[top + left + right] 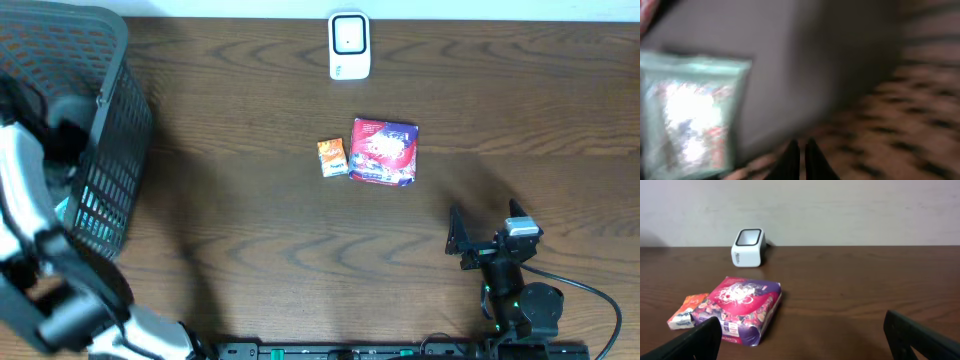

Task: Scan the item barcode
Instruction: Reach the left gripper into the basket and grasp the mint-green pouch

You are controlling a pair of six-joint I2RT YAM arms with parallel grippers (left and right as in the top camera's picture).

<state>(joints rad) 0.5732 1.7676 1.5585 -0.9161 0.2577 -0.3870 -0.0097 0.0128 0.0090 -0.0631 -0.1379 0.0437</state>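
1. The left jaws are together inside the basket (112,150). We see nothing between them, but the view is blurred.
2. The teal pouch (690,115), likely the item to scan, sits in the basket left of those jaws, ungripped.
3. The right jaws are wide apart and empty, low over the bench (250,230); we judge them parked clear.
4. The scanner (348,45) has its window tilted toward the arms, ready for a barcode.
5. The red pack (384,152) and orange box (333,157) lie side by side before it.

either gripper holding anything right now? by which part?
Nothing, as far as visible. Right gripper open, empty. Left gripper shut inside the basket, nothing seen between its tips; teal packet lies off to the side, ungripped. View is blurred.
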